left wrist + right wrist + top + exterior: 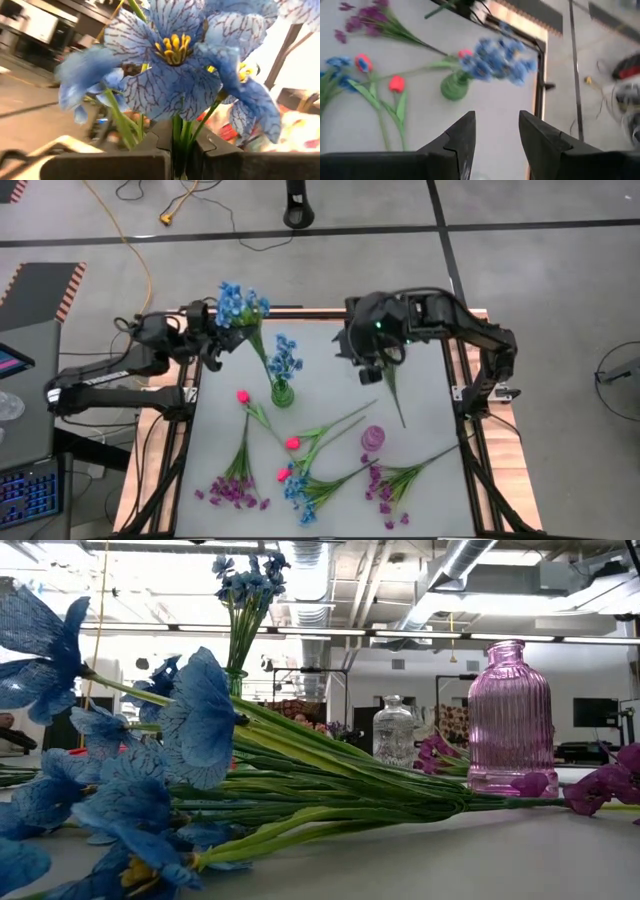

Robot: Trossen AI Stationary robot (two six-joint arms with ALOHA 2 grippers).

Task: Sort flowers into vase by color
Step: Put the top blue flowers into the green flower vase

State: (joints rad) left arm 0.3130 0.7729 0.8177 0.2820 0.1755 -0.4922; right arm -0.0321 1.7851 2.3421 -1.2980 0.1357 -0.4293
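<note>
We're in a lab or workshop space: bare ceiling ducts (pixel 470 565) and strip lights run above the table (pixel 420 380), a yellow cable (pixel 140 250) trails over grey floor beyond it, and a keyboard (pixel 25 490) sits just beside its left edge.

Two matte black jointed arms; the right tool (pixel 495 142) has angular notched black fingers (pixel 457 142), and a small green light glows on its wrist.

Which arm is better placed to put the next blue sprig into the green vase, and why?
Left. Its tool is shut on a blue flower sprig near the green vase, which already holds blue flowers. The right tool is open and empty.
</note>
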